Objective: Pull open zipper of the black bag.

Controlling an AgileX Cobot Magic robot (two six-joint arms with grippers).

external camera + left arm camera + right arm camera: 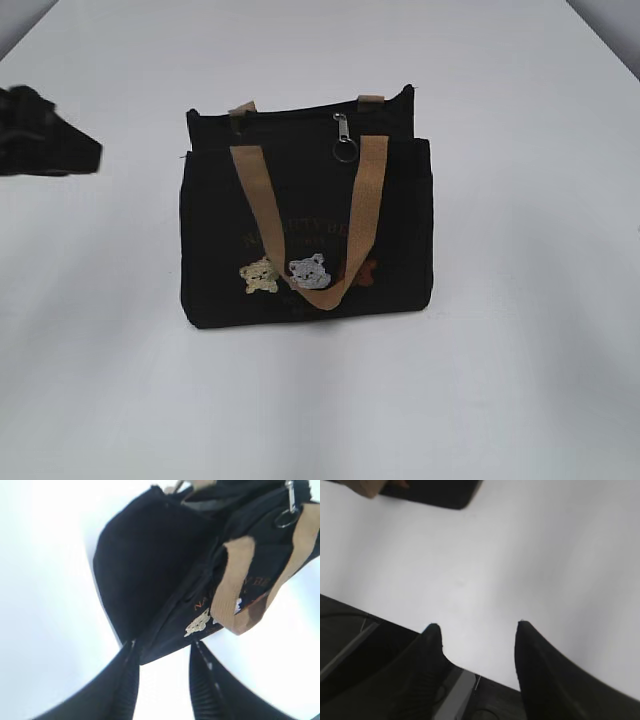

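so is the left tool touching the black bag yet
Apart. In the left wrist view the left tool stands open, empty, with its fingertips seen in front of the black bag's lower edge; one tip sits close to the bag's bottom corner.

Matt cloth black bag (305, 230) (shiny metal zipper (342, 128)).

The bag (305, 225) stands upright in the middle of the surface (520, 380). The zipper (342, 132) pull hangs near the top of its front side, between the two ends of the front strap (262, 205). Three bear patches (310, 272) sit low on the front. The left hand (40, 135) is off to the left, well apart from the bag. The right hand (477, 645) is over bare surface.
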